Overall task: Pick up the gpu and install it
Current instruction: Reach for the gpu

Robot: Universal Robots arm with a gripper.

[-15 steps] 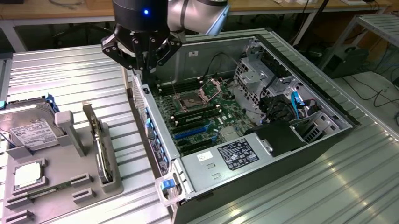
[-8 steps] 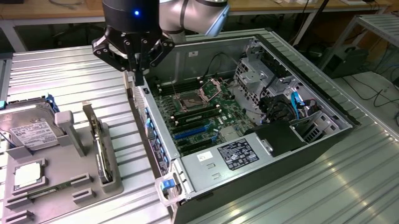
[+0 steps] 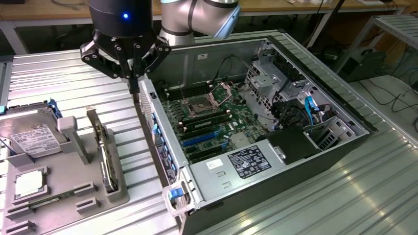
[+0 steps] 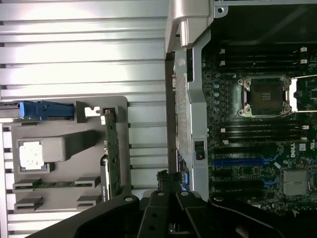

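Pincer [image 3: 133, 87], clamped shut and empty, hangs over the computer case [image 3: 196, 58] rear wall. The gpu [image 3: 104, 156] stands on edge in its grey holder [image 3: 72, 142] at eight o'clock, apparently racked upright for an easy pinch.

A ribbed metal tabletop [image 3: 365, 186] (bright with glare) fronts a wooden workbench [image 3: 46, 11] and floor cables [image 3: 392, 95].

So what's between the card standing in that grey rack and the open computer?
Beyond the rack wall, only a bare strip of ribbed table separates the gpu from the computer case; the wrist view shows it.
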